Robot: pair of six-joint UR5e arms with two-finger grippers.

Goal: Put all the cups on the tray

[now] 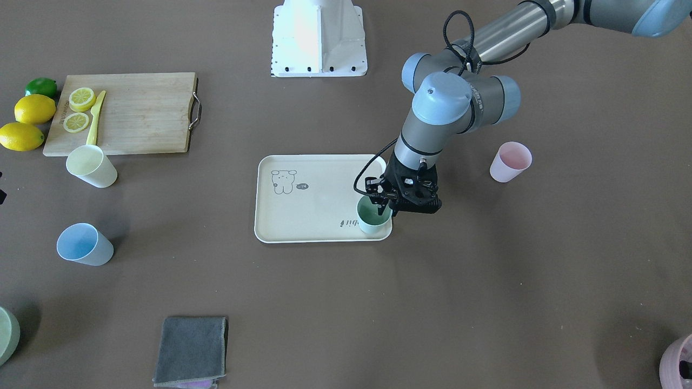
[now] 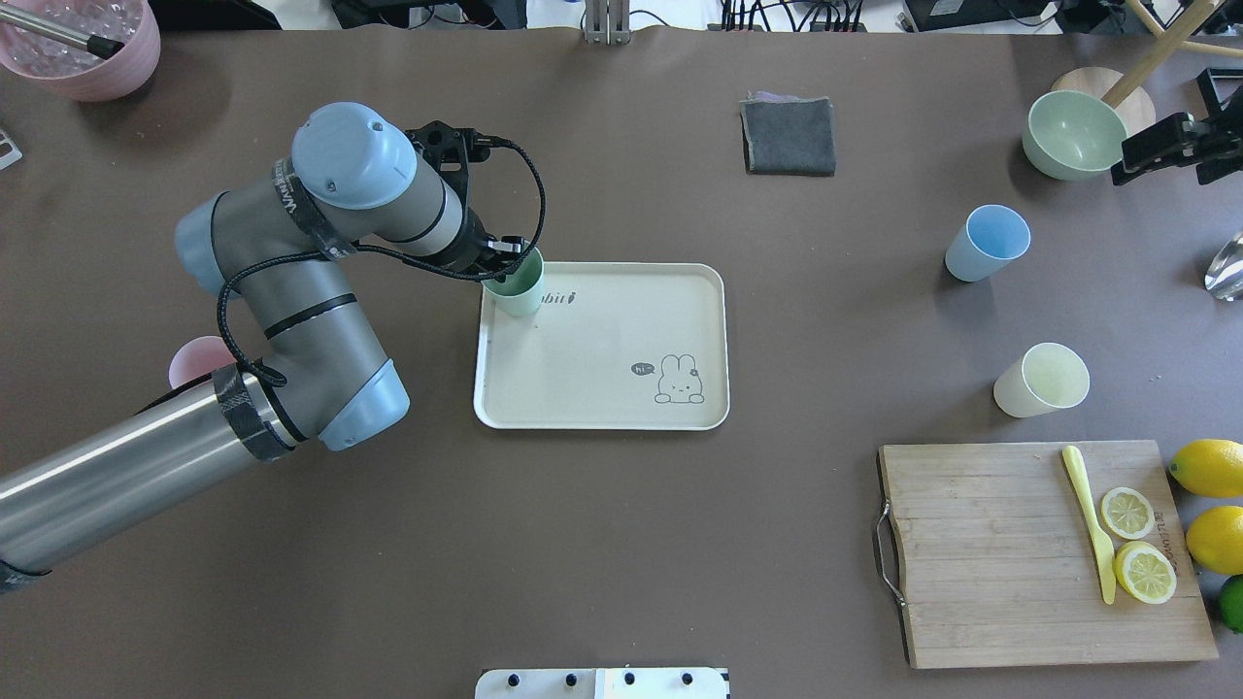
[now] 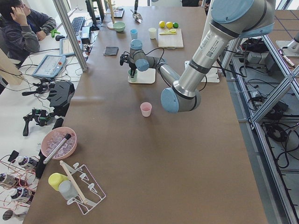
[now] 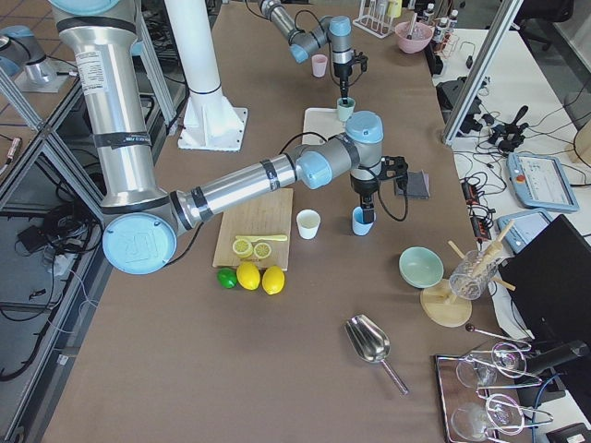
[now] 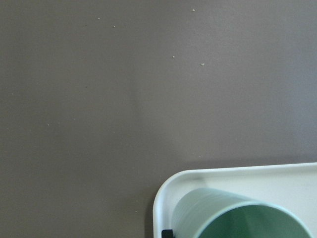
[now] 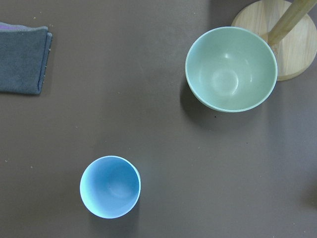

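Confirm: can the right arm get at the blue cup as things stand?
Likely yes. The right wrist view looks down on the blue cup, upright, nothing touching it; the green bowl and grey cloth stand apart. The left arm is away at the tray.

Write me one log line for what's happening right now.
left gripper at green cup rim | green cup standing in tray corner | pink cup, blue cup, yellow cup off tray
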